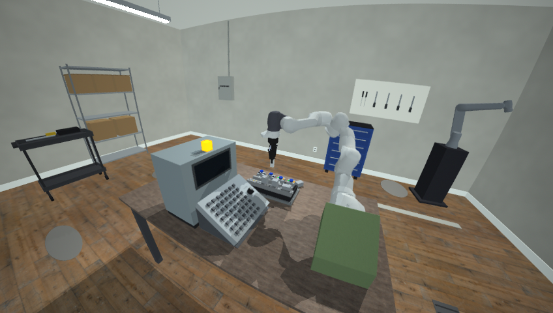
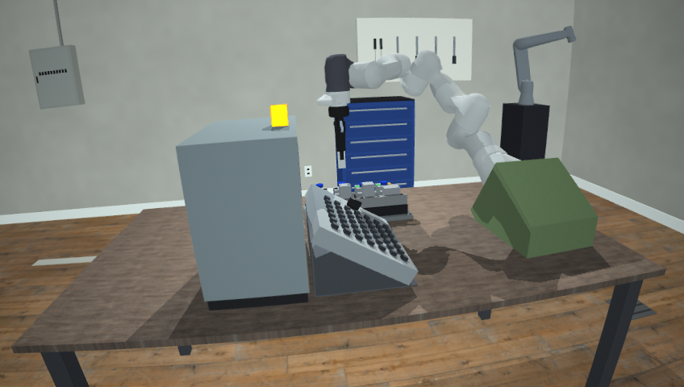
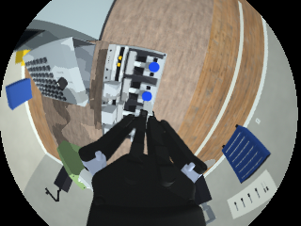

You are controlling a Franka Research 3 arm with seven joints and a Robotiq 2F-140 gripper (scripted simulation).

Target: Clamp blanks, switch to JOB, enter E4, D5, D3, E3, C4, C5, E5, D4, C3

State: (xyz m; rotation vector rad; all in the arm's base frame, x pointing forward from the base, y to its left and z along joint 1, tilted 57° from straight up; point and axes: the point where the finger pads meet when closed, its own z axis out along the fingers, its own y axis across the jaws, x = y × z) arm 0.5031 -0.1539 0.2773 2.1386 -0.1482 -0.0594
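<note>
My gripper [image 1: 272,164] [image 2: 341,164] [image 3: 146,106] is shut and empty, pointing down above the vise fixture. The fixture [image 1: 271,192] [image 2: 397,209] stands behind the key panel. Blue valve knobs show on it, two of them in the wrist view; the fingers hide part of its near end there. Grey blocks sit along the fixture; I cannot tell which are blanks or whether they are clamped. The sloped key panel [image 1: 217,223] [image 2: 364,249] [image 3: 75,89] shows no lit key. Its black selector [image 1: 250,191] [image 2: 354,203] [image 3: 61,84] is at the upper corner. The amber lamp [image 1: 207,145] [image 2: 279,115] is lit.
The grey cabinet [image 1: 174,182] [image 2: 242,215] with a dark screen [image 1: 212,167] stands beside the key panel. A green block [image 1: 347,244] [image 2: 542,201] stands by the arm's base. A blue drawer cabinet [image 1: 361,154] [image 2: 384,124] stands beyond the table.
</note>
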